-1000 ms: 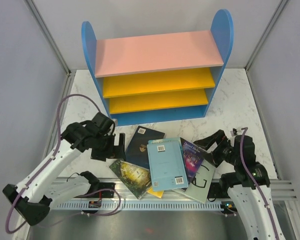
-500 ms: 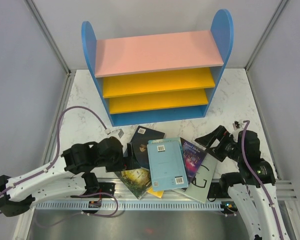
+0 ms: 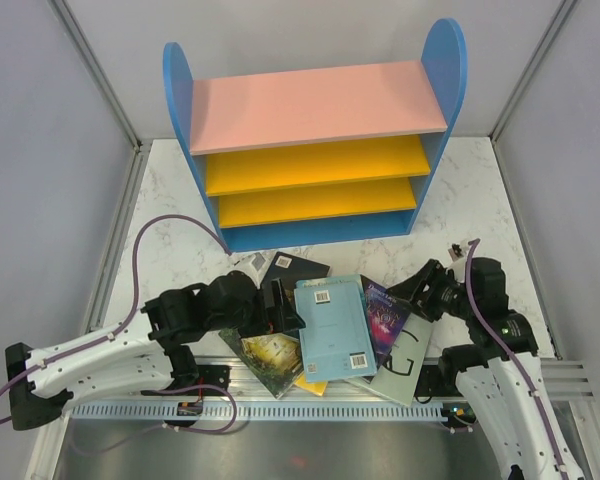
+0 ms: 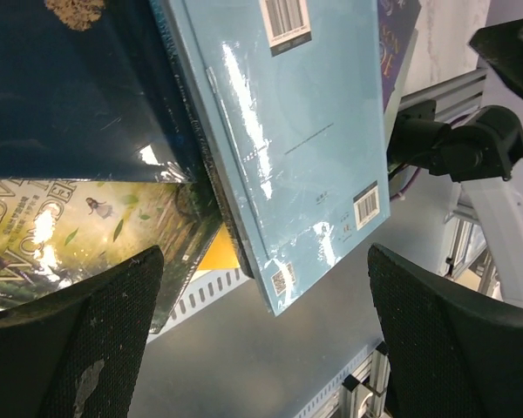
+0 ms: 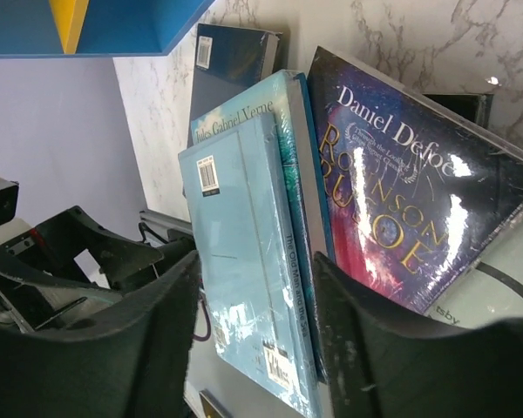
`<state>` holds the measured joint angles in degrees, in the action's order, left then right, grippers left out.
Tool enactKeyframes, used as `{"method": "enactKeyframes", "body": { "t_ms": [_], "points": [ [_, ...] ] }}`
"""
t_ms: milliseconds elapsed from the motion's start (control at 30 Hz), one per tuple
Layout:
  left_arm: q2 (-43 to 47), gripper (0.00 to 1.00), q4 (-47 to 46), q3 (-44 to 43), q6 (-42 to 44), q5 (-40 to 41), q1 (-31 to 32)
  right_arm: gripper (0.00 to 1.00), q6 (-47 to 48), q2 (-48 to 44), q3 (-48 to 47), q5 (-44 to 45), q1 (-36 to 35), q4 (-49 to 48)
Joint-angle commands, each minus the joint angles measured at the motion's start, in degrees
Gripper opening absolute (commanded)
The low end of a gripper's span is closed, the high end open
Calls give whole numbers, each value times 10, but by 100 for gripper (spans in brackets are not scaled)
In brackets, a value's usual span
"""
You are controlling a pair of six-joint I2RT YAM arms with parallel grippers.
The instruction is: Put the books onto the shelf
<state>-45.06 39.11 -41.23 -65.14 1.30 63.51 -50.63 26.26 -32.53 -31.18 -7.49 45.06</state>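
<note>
The bookcase (image 3: 315, 150), with blue sides, a pink top board and two yellow shelves, stands at the far edge of the marble worktop (image 3: 170, 200). The books lie in a loose, overlapping pile at the middle of the near edge, in front of the bookcase and apart from it.

A light blue paperback (image 3: 330, 325) lies on top with its barcodes up. A dark navy book (image 3: 292, 275) juts out past its far left corner, and a green-gold forest book (image 3: 265, 355) shows at its near left. A yellow book (image 3: 310, 383) peeps out at the near edge. The purple "Robinson Crusoe" (image 3: 388, 315) lies to the right, overlapping a pale grey book (image 3: 405, 362). The right wrist view shows a teal Jules Verne volume (image 5: 292, 174) directly under the light blue one.

The left end effector (image 3: 280, 305) hovers low over the navy book, beside the light blue paperback's left edge. Its fingers are spread wide and it is released. The right end effector (image 3: 420, 290) sits just beside the purple book's right edge, jaws partly apart, grasping nothing.
</note>
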Motion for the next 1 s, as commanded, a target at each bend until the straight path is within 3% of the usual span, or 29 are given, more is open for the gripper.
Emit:
{"method": "enactKeyframes", "body": {
  "t_ms": [0, 167, 400, 467, 967],
  "points": [
    [6, 100, -56, 5, 20, 16, 1, 56, -15, -2, 30, -32, -1, -58],
    [2, 100, -66, 19, 23, 0, -2, 49, -19, 23, 52, -12, -15, -77],
    [-5, 100, -74, 24, 27, -10, -6, 44, -30, 132, -13, 143, -145, -114],
    [-6, 100, -75, 28, 25, -10, -6, 43, -38, 147, -15, 147, -160, -132],
    [16, 100, -92, 72, 27, -43, -15, 40, -139, 127, 60, 199, -268, -210]
  ]
}}
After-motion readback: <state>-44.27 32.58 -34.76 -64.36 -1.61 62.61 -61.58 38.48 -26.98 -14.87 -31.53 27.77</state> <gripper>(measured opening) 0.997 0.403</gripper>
